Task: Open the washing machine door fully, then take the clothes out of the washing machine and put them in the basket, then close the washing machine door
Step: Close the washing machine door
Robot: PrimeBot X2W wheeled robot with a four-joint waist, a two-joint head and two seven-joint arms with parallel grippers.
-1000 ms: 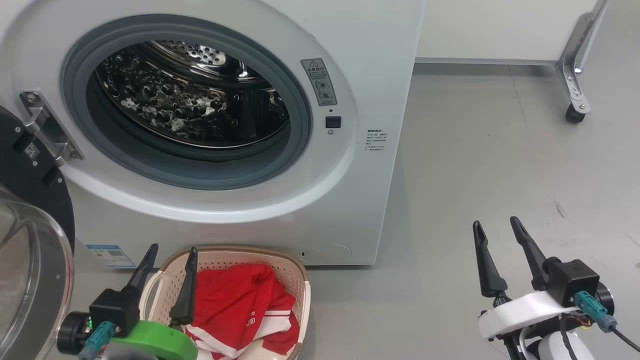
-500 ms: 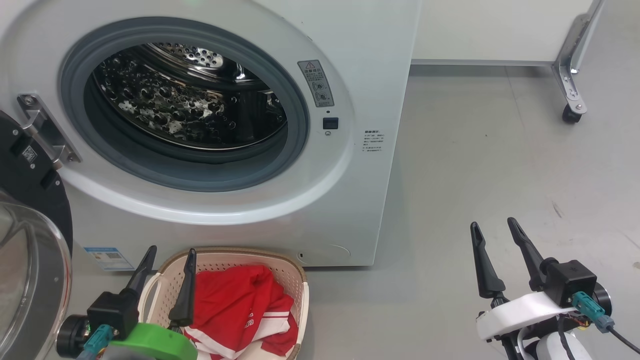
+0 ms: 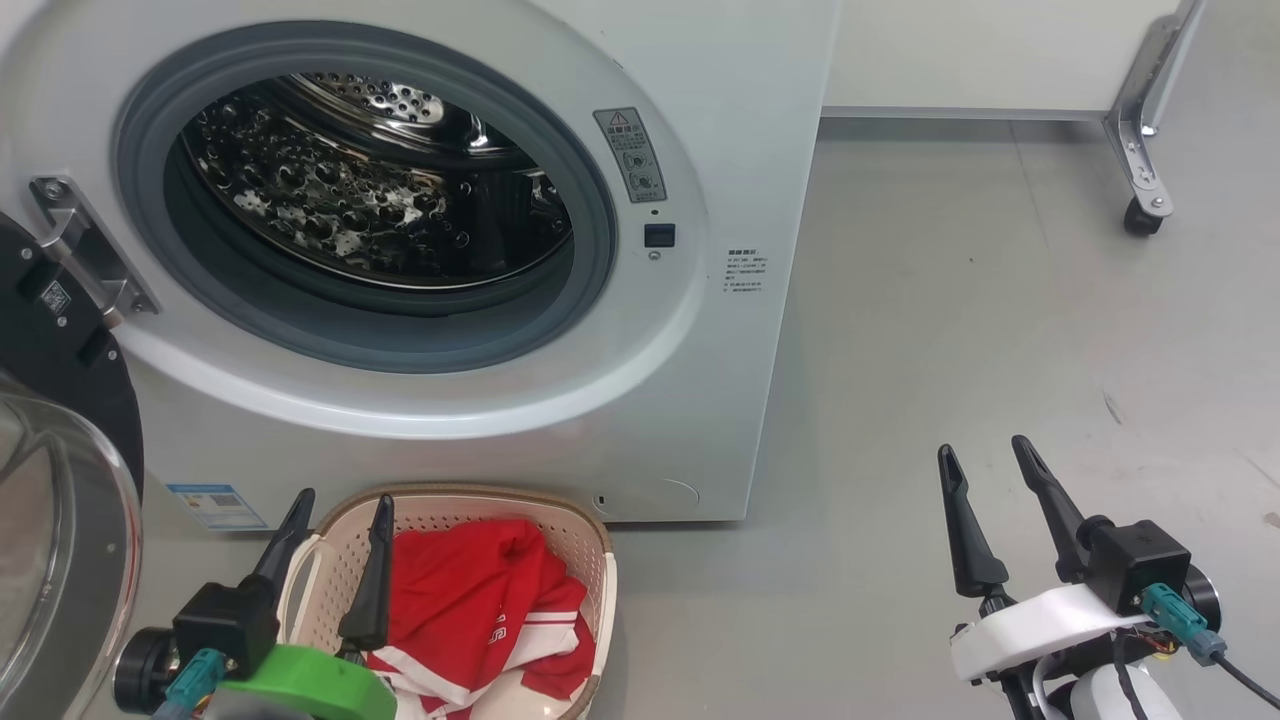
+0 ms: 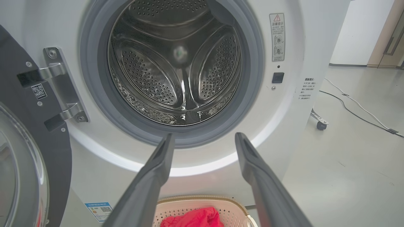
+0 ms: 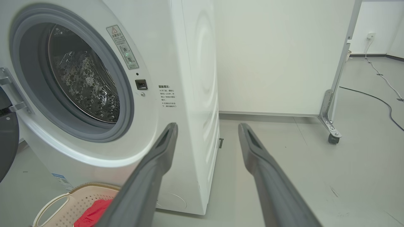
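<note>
- Head view: the white washing machine [image 3: 760, 120] took up the upper left, standing on the grey floor [image 3: 950, 330] with its round opening uncovered.
- The washing machine door [image 3: 60, 360] stood swung out at my far left on its steel hinge [image 3: 90, 255]. Its black rim and bulging glass bowl [image 3: 50, 560] were turned towards me.
- Inside the grey rubber ring [image 3: 597, 220], the steel drum [image 3: 370, 190] showed its perforated wall. My left wrist view looked straight in at its ribs.
- The basket [image 3: 470, 495] sat on the floor just in front of the machine's lower front, below the opening.
- The clothes [image 3: 470, 590], red with white stripes, lay heaped in the basket.
- My left gripper [image 3: 345, 500] hovered over the basket's left end, fingers spread apart, grasping nothing.
- My right gripper [image 3: 982, 446] hung over the floor well to the right of the machine, fingers likewise released and empty.
- A blue sticker [image 3: 215, 505] sat low on the machine's front, left of the basket.
- A grey warning label [image 3: 630, 155] sat just right of the ring, with a dark latch socket [image 3: 659, 235] below it.
- A caster wheel [image 3: 1140, 215] rested on the floor at the far right.
</note>
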